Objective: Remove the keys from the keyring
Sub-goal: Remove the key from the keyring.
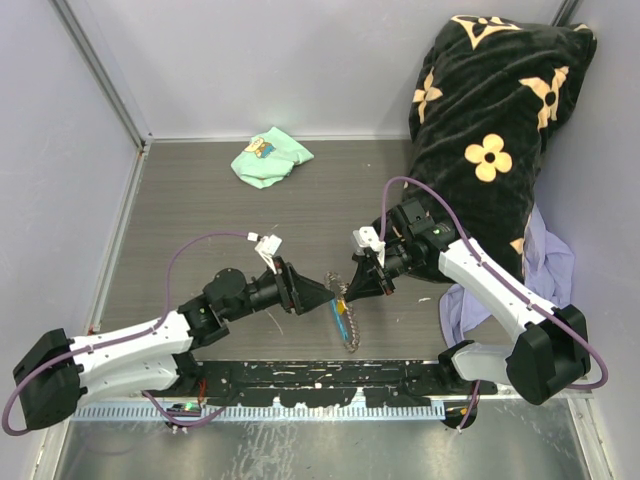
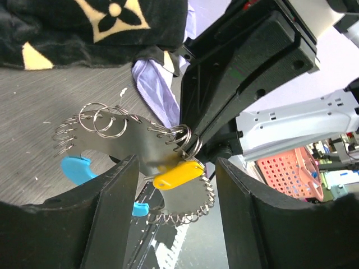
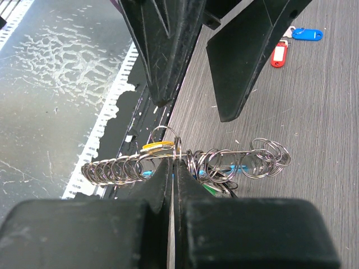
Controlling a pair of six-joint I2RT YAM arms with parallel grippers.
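A: Top view first. How far along?
B: Partway, I'd judge. The keyring (image 1: 346, 320) hangs between the two gripper tips well above the table (image 1: 200, 200), near its front edge, with the chain dangling. The left gripper (image 1: 326, 290) points at it from the left. The right gripper (image 1: 360, 283) meets it from the right. It's too small here to count keys.

A: Left wrist?
B: The left gripper's fingers (image 2: 106, 213) stand well apart with nothing gripped, and the bundle sits in the gap between them. It looks like a flat silvery piece edged with many small wire rings. A yellow-tagged key (image 2: 178, 174) is on it. A sky-blue fob (image 2: 76, 169), I think, shows at lower left. The right gripper's black body comes in from the upper right.

A: Right wrist?
B: The right gripper's jaws are pressed fully together on one wire ring of the keyring. The left's fingers hang open just above it. A red-tagged key (image 3: 279, 55) and a blue-tagged key (image 3: 307, 34) lie loose on the table, well apart from the ring, so I count those as done. The yellow one is on the ring, and a green tag (image 3: 212, 189) peeks out underneath. At least two are off and at least two are left.
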